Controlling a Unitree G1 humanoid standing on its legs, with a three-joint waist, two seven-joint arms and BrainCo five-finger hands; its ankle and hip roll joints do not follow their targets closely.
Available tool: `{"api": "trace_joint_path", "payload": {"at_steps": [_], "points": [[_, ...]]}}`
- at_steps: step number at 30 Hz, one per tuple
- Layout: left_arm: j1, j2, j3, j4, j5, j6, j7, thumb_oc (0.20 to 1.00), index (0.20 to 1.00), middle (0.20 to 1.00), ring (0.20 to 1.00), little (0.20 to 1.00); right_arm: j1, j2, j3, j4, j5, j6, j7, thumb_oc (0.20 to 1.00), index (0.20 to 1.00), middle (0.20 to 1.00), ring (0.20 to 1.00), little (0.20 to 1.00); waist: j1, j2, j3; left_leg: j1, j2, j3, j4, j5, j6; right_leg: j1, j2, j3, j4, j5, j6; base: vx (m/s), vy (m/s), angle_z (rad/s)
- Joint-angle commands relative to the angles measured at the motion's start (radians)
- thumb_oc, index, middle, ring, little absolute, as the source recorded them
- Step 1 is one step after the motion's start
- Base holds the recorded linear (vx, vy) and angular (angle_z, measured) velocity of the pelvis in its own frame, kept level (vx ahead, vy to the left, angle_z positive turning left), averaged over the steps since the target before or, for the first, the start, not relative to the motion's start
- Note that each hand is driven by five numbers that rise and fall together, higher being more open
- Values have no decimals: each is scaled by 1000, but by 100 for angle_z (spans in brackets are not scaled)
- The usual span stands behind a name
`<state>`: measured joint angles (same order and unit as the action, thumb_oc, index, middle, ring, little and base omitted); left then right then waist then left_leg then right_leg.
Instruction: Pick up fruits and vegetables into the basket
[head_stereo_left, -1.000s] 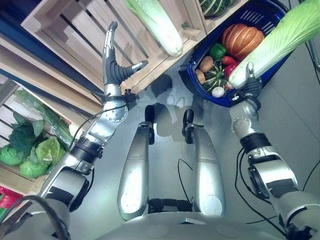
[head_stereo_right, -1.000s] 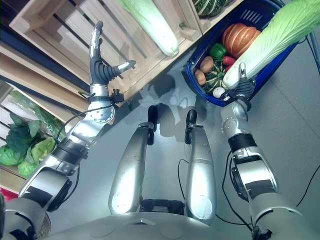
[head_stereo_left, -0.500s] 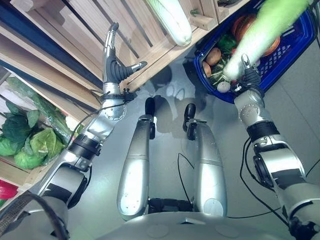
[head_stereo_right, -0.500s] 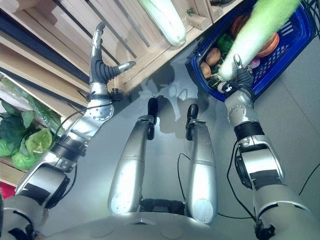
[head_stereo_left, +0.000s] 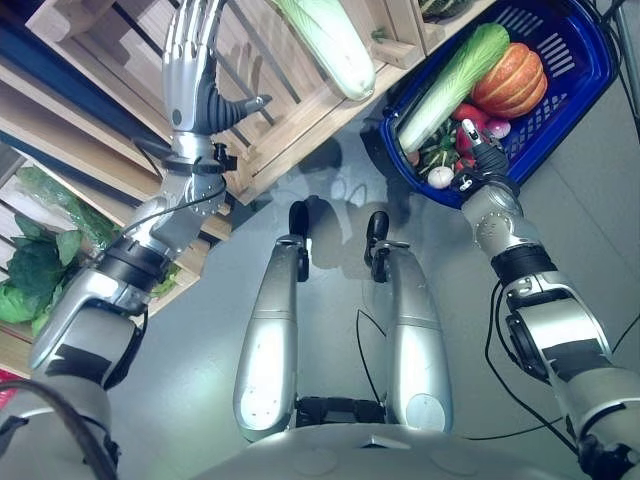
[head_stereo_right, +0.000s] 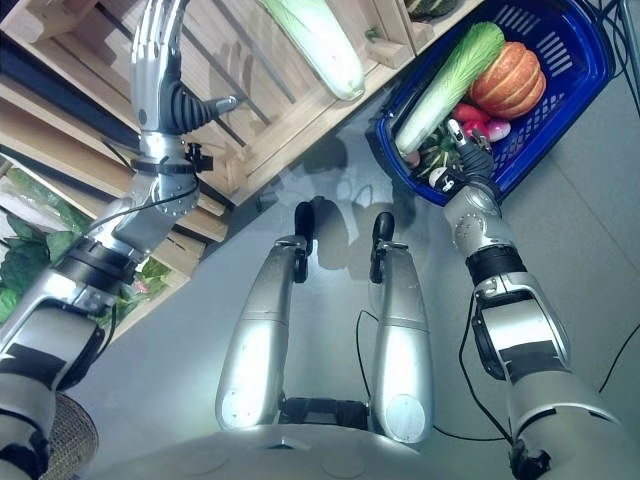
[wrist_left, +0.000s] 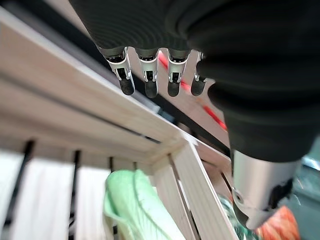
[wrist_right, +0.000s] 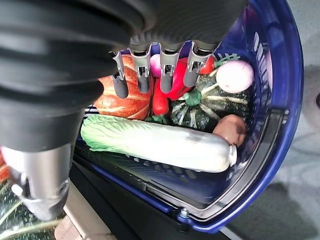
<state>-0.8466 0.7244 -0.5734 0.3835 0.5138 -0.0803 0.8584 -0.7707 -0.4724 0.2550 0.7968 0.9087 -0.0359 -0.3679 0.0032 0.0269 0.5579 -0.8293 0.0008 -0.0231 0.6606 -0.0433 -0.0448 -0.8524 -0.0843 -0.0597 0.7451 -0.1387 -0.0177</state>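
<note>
Right wrist view: napa cabbage (wrist_right: 150, 142) lies in blue basket (wrist_right: 280, 125) beside pumpkin (wrist_right: 122, 100), right robot hand (wrist_right: 165, 65) empty, fingers straight; second cabbage (head_stereo_left: 325, 45) left in wooden crate (head_stereo_left: 300, 100), left robot hand (head_stereo_left: 190, 70) open nearby.

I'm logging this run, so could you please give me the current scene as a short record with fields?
basket: blue basket on the floor, beside the wooden crate
basket contents: napa cabbage lying across the top, orange pumpkin, green striped squash, red peppers, onion
right robot hand: open, above the basket, holding nothing
left robot hand: open, raised in front of the crate, empty
still to pick: second napa cabbage lying in the crate
</note>
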Motion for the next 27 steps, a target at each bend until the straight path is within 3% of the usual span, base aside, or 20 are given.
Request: {"api": "trace_joint_path", "payload": {"at_steps": [1, 6, 8, 10, 14, 22, 24, 25, 26, 27], "points": [[-83, 44, -55, 23, 127, 82, 38, 1000, 1000, 1000, 1000, 1000, 63, -8, 34, -110, -58, -17, -16, 1000, 1000, 1000, 1000, 1000, -26, -17, -38, 10, -34, 115, 57, -112, 46, 51, 50, -20, -48, 43, 21, 21, 62, -17], [-140, 107, -147, 101, 186, 205, 34, 1000, 1000, 1000, 1000, 1000, 239, 21, 68, -321, -126, -101, -50, 1000, 1000, 1000, 1000, 1000, -90, -30, -38, 3, -16, 139, 56, -120, 50, 36, 70, 13, -58, 47, 25, 22, 89, -30], [-127, 115, -153, 149, 214, 265, 28, 1000, 1000, 1000, 1000, 1000, 362, 42, 70, -425, -185, -162, -33, 1000, 1000, 1000, 1000, 1000, -123, -37, -38, 6, -10, 152, 56, -129, 52, 36, 78, 28, -64, 45, 27, 25, 115, -31], [-121, 116, -148, 171, 237, 292, 17, 1000, 1000, 1000, 1000, 1000, 409, 47, 64, -457, -200, -179, -19, 1000, 1000, 1000, 1000, 1000, -136, -40, -38, 6, -9, 157, 55, -132, 53, 35, 80, 36, -68, 45, 29, 20, 72, -28], [-127, 115, -136, 305, 272, 378, -15, 1000, 1000, 1000, 1000, 1000, 563, 35, 46, -514, -185, -238, 112, 1000, 1000, 1000, 1000, 1000, -190, -48, -38, -1, 2, 184, 49, -133, 55, 24, 79, 57, -87, 50, 29, 20, 115, -25], [-243, 93, -155, 517, 249, 493, -57, 1000, 1000, 1000, 1000, 1000, 665, 8, 74, -579, -147, -284, 276, 1000, 1000, 1000, 1000, 1000, -246, -67, -38, -48, 21, 213, 47, -131, 53, -33, 80, 76, -92, 51, 28, 14, 73, -14], [-271, 88, -169, 541, 270, 524, -84, 1000, 1000, 1000, 1000, 1000, 674, 4, 83, -590, -125, -296, 288, 1000, 1000, 1000, 1000, 1000, -253, -70, -38, -64, 23, 216, 48, -129, 52, -51, 81, 77, -93, 53, 26, 41, 41, -9], [-269, 82, -181, 552, 274, 532, -93, 1000, 1000, 1000, 1000, 1000, 687, 4, 90, -593, -123, -300, 288, 1000, 1000, 1000, 1000, 1000, -254, -70, -38, -42, 23, 210, 53, -154, 47, -30, 83, 75, -87, 29, 29, 11, 29, -5], [-298, 84, -185, 555, 304, 544, -123, 1000, 1000, 1000, 1000, 1000, 670, 3, 88, -603, -117, -301, 279, 1000, 1000, 1000, 1000, 1000, -257, -71, -38, -73, 24, 218, 44, -127, 53, -65, 82, 77, -91, 53, 25, 68, 32, -3], [-291, 80, -192, 557, 307, 547, -131, 1000, 1000, 1000, 1000, 1000, 681, 4, 93, -605, -113, -298, 276, 1000, 1000, 1000, 1000, 1000, -257, -70, -38, -49, 23, 210, 49, -152, 48, -40, 84, 75, -85, 30, 29, -46, 18, -2]]}}
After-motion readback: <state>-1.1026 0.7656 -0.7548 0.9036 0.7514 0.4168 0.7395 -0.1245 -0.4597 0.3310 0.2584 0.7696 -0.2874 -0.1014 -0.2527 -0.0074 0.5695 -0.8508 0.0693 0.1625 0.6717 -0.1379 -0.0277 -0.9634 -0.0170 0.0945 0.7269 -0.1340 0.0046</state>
